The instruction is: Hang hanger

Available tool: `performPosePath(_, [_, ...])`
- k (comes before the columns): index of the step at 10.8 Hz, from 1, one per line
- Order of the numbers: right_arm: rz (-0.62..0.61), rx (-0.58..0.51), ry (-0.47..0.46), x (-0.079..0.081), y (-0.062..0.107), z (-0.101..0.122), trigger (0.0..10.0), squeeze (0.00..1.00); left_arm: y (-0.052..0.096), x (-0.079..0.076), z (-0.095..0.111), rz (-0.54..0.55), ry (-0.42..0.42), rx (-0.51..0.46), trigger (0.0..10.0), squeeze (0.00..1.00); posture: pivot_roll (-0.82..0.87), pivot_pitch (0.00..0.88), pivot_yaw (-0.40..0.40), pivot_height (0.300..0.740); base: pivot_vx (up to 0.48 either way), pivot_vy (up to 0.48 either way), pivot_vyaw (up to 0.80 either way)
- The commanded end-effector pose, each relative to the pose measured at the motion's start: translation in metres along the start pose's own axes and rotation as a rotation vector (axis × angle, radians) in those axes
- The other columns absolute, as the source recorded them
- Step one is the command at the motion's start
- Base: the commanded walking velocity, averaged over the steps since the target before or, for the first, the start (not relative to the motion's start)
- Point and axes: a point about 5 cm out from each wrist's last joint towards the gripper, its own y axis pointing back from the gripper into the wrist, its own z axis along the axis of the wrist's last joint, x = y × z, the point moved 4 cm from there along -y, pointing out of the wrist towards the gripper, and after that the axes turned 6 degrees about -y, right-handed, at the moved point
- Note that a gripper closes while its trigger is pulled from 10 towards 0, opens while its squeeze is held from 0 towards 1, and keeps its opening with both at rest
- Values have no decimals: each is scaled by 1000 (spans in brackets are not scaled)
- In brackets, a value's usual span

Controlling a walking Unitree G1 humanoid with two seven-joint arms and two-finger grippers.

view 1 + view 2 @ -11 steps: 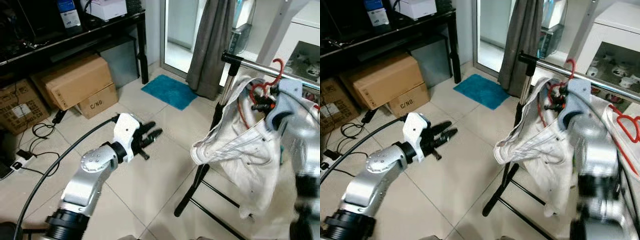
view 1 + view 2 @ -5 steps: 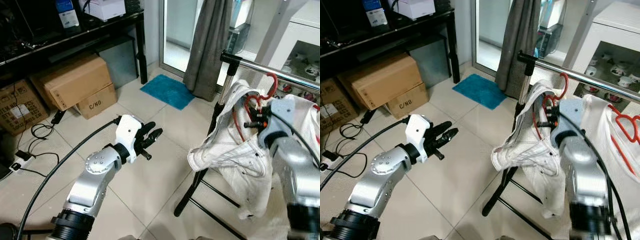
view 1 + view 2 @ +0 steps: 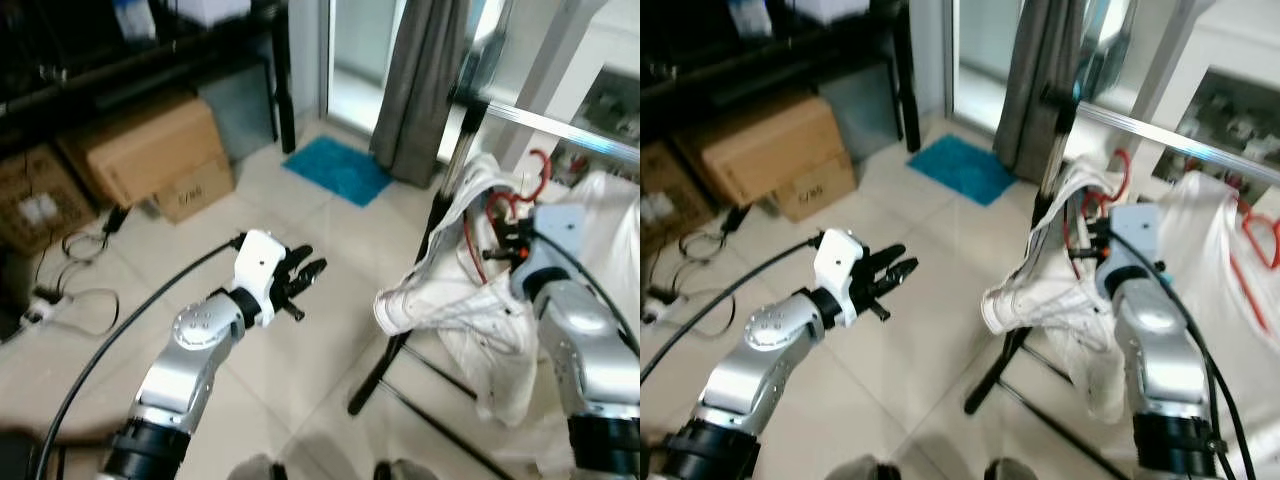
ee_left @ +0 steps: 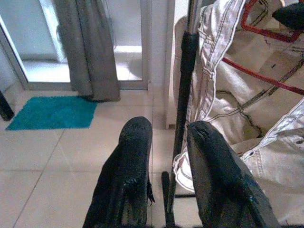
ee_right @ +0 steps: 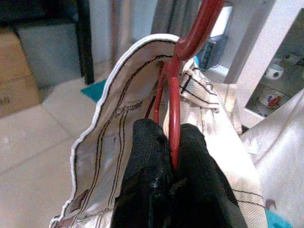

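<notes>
The right gripper (image 5: 171, 156) has its two black fingers (image 5: 145, 156) pinched tight on the red wire of a hanger (image 5: 178, 90), just below the hook. The hanger carries white trousers (image 3: 480, 310) with dark stitching, whose waistband opens around the wire. Seen from the head cameras, this gripper is raised at the robot's right, holding the hanger and trousers up just beneath a chrome rail (image 3: 550, 122); the hanger's hook points upward, close under the rail, and whether it touches the rail cannot be told. The rail sits on a black upright stand (image 3: 420, 290) whose feet rest on the pale tiled floor (image 3: 310, 350). More white cloth (image 3: 1215, 250) hangs on the rail further right, with another red hanger (image 3: 1255, 235) beside it.

The left gripper (image 3: 300, 278) is held out over the floor, well apart from the trousers, holding nothing, its fingers (image 4: 130, 156) set a little apart and pointing towards the stand.

Beyond lie a teal mat (image 3: 338, 170), a grey curtain (image 3: 420, 80), cardboard boxes (image 3: 150, 150) under a dark table (image 3: 150, 60), and black cables (image 3: 80, 290).
</notes>
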Motion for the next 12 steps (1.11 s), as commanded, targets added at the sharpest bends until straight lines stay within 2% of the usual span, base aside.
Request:
performPosePath(1, [17, -58, 29, 2, 1, 15, 0, 0, -1, -1, -1, -4, -22, 8, 10000, 0, -99, 0, 13, 740, 0, 0, 0])
performPosePath(3, [30, 100, 142, -3, 3, -14, 0, 0, -1, -3, -4, -19, -34, 23, 10000, 0, -99, 0, 13, 740, 0, 0, 0])
performPosePath(4, [90, 167, 190, 2, 5, -26, 0, 0, 1, -2, -15, -17, -84, 84, 10000, 0, -104, 0, 11, 740, 0, 0, 0])
performPosePath(5, [151, 187, 212, 10, 7, -30, 0, 0, 3, 2, -28, -8, -94, 161, 10000, 0, -105, 0, 11, 740, 0, 0, 0])
performPosePath(6, [291, 187, 196, 33, 11, -29, 0, 0, 5, 5, -34, 1, -109, 193, 10000, 0, -102, 0, 9, 740, 0, 0, 0])
performPosePath(7, [430, 172, 103, 58, 18, -22, 0, 0, 5, 7, -32, 2, -110, 177, 10000, 1000, -99, 0, 9, 740, 0, 0, 0])
performPosePath(8, [655, 133, 34, 94, 32, -8, 0, 0, 0, 6, -26, -11, -133, 141, 10000, 1000, -96, 0, 6, 740, 0, 0, 0])
performPosePath(9, [737, 107, -5, 107, 39, 2, 0, 0, -4, 6, -26, -10, -141, 132, 10000, 1000, -95, 0, 2, 740, 0, 0, 0])
performPosePath(10, [871, 54, -65, 126, 51, 23, 0, 0, -9, 6, -31, -23, -141, 141, 10000, 0, -98, 0, 2, 740, 0, 0, 0])
performPosePath(12, [975, 34, -81, 137, 64, 35, 0, 0, -15, -7, -28, -110, -78, 100, 10000, 0, -109, 0, 6, 740, 0, 0, 0])
